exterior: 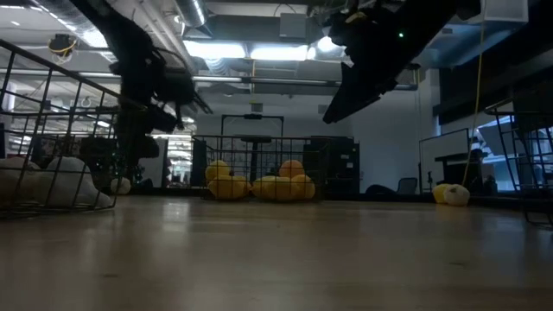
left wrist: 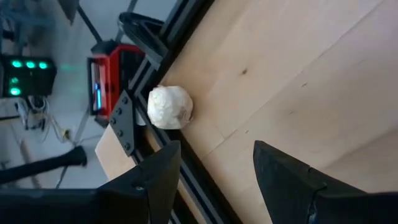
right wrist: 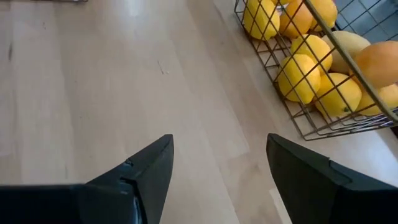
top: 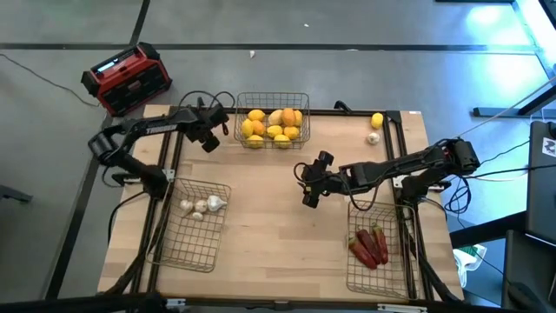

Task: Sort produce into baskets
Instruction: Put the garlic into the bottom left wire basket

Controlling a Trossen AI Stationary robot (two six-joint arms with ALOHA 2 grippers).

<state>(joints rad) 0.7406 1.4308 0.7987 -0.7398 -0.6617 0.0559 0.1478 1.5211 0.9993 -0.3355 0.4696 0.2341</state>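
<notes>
Three wire baskets: chili basket (top: 379, 252) nearest at 5 o'clock holds roughly four, garlic basket (top: 193, 224) at 8 o'clock four bulbs, citrus basket (top: 272, 121) at 12 maybe nine. Right gripper (top: 308, 198) mid-table and left gripper (top: 211, 142) at 10 hover open, empty. Next grab looks like stray garlic by the left gripper.
</notes>
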